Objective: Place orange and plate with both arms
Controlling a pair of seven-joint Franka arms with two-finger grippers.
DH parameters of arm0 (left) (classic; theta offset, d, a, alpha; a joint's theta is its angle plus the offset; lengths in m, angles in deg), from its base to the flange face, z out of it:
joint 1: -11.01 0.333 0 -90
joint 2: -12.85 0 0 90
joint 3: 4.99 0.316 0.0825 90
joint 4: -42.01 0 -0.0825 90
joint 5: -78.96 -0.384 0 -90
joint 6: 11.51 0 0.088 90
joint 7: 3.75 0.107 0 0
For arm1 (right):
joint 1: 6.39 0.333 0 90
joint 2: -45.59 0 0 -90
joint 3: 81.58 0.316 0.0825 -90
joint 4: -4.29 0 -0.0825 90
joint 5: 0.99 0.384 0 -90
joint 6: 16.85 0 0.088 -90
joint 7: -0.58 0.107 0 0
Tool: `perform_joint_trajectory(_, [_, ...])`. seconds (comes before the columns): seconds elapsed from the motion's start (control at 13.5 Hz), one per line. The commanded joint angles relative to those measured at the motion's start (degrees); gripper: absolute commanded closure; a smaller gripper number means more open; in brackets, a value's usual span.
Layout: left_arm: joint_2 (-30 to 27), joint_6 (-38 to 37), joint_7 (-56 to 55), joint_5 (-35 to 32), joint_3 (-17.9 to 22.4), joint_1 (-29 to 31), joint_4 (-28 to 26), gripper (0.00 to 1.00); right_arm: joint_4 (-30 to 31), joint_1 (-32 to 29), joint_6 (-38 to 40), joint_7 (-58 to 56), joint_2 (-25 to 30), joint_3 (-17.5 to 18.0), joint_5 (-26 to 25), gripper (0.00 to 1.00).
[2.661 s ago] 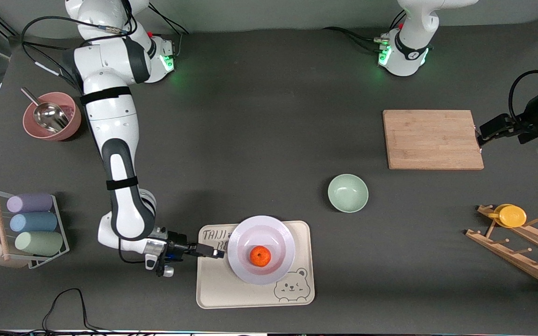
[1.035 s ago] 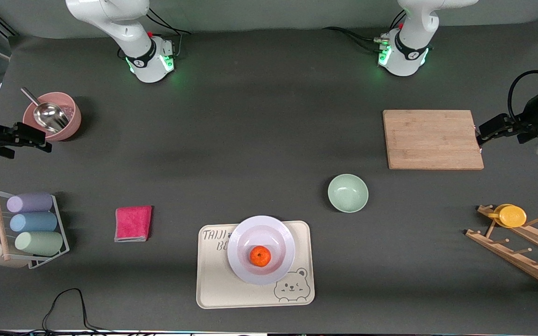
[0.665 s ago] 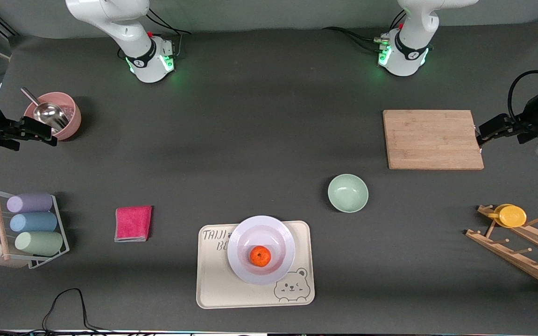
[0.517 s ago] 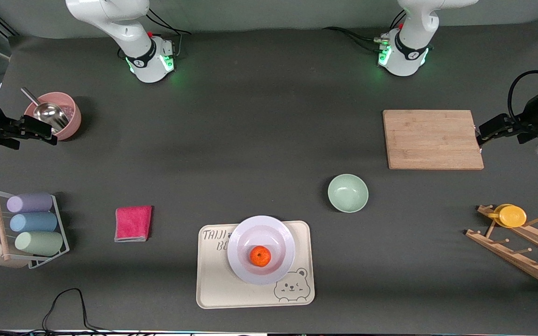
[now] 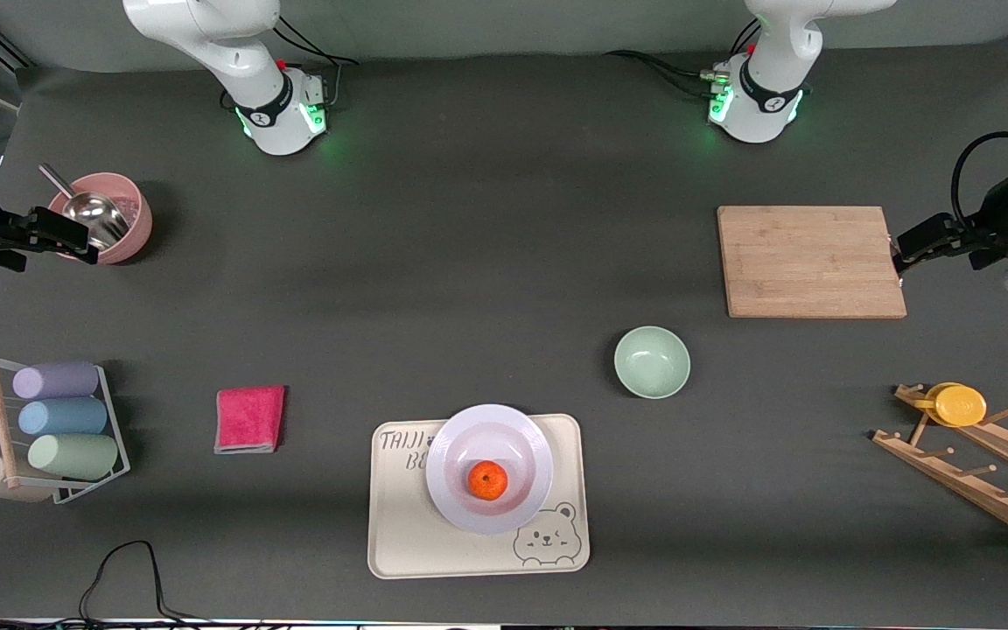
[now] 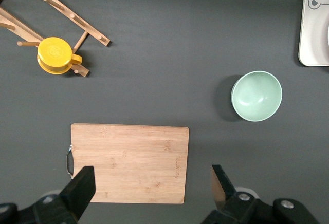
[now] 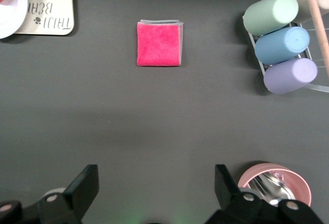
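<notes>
On the cream bear tray (image 5: 399, 542), near the front camera, the plate (image 5: 460, 507) sits with the orange (image 5: 488, 480) in its well; nothing touches either; placement reads as done to me.

Right gripper (image 5: 62, 239) now hangs over the counter (image 5: 486, 245) edge just beside the pink bowl (image 5: 132, 236) with the metal scoop (image 5: 88, 214), at the right arm's end; jaws wide, empty; the right wrist view confirms it, with a clear gap between the fingers (image 7: 82, 188) and only bare counter under them.

Change vs 2.7 s ago: the right arm was stretched down to the tray with its gripper at the plate rim; it has since pulled right back to the edge; over the last second it only drifts slightly by the pink bowl, so I judge it is settling into a park pose. The pink cloth (image 5: 248, 418), hidden under the arm then, is now exposed between the cup rack (image 5: 58, 420) and the tray.

Unchanged: plate and orange have not shifted on the tray since the release, so the release looks clean.

Left gripper (image 5: 911, 248) waits off the end of the wooden cutting board (image 5: 810, 261), jaws wide, empty; same pose throughout. Green bowl (image 5: 652, 361), yellow mug (image 5: 959, 405) and wooden rack (image 5: 976, 477) untouched.
</notes>
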Motion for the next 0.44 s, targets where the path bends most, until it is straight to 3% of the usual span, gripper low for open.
perform_joint_trajectory(0.0, [-1.41, 0.44, -2.08, -1.33, 0.33, -1.18, -0.93, 0.00, 0.86, 0.29, 0.55, 1.59, 1.38, -0.04, -2.07, 0.00])
perform_joint_trajectory(0.37, [-1.32, 0.79, -2.35, -3.53, -0.64, -1.19, -0.67, 0.00, 0.86, 0.29, 0.55, 1.68, 1.29, -0.04, -2.51, 0.00])
